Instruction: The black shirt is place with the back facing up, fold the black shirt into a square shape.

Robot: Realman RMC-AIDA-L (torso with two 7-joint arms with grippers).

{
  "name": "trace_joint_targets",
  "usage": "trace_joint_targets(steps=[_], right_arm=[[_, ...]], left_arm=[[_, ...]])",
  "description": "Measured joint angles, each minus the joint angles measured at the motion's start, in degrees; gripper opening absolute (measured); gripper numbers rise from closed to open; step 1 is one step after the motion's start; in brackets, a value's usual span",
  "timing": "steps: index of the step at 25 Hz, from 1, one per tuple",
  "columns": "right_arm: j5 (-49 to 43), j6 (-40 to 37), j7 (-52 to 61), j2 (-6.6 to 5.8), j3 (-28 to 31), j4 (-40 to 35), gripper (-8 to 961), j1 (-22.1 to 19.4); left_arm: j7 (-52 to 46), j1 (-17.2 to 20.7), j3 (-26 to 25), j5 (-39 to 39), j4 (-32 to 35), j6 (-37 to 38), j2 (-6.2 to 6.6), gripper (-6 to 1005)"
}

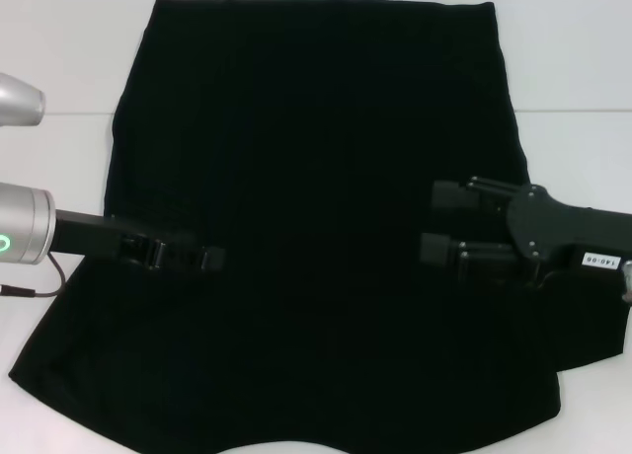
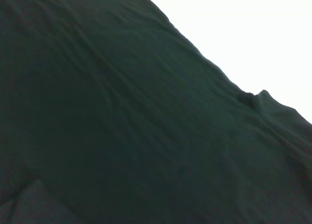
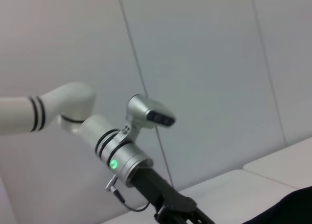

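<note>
The black shirt [image 1: 316, 178] lies spread flat on the white table [image 1: 573, 79], filling most of the head view. Its straight edge is at the far side and its wider end with the sleeves is near me. My left gripper [image 1: 209, 260] reaches in low from the left over the shirt's left part. My right gripper [image 1: 433, 222] comes in from the right over the shirt's right part, open, its two fingers apart one above the other. The left wrist view shows mostly lightly wrinkled shirt [image 2: 122, 117]. The right wrist view shows the left arm [image 3: 126, 160] across from it.
Bare white table [image 2: 253, 34] shows along the shirt's left and right sides and beyond its far edge. A grey panelled wall [image 3: 204, 63] stands behind the left arm. A thin cable [image 1: 44, 281] hangs by the left wrist.
</note>
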Motion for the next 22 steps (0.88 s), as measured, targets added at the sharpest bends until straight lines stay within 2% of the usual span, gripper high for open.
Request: trace_joint_targets(steps=[3,7,11,16,17,22], right_arm=[[0.6,0.3,1.5,-0.56,0.1,0.0,896,-0.2],[0.7,0.3,1.8,-0.74,0.3,0.0,896,-0.2],[0.7,0.4,1.6,-0.76,0.5,-0.1,895,-0.2],[0.7,0.4,1.5,-0.77,0.5,-0.4,895,-0.1],[0.7,0.4,1.4,-0.78,0.5,-0.5,895,-0.1],[0.7,0.6,1.1,-0.77,0.5,-0.5,895,-0.1]], left_arm=[[-0.7,0.9,-0.4,-0.3,0.5,-1.5,0.07,652],[-6.5,3.0,-0.7,1.6,1.7,-7.7,0.23,750],[-9.9,4.1,-0.9,4.4,2.1,-8.7,0.23,847],[-10.2,4.4,-0.9,5.7,2.2,-6.5,0.19,929],[-9.4,4.1,-0.6,5.9,2.2,-2.2,0.23,946],[-6.4,3.2,-0.4,4.6,2.2,5.4,0.27,945]])
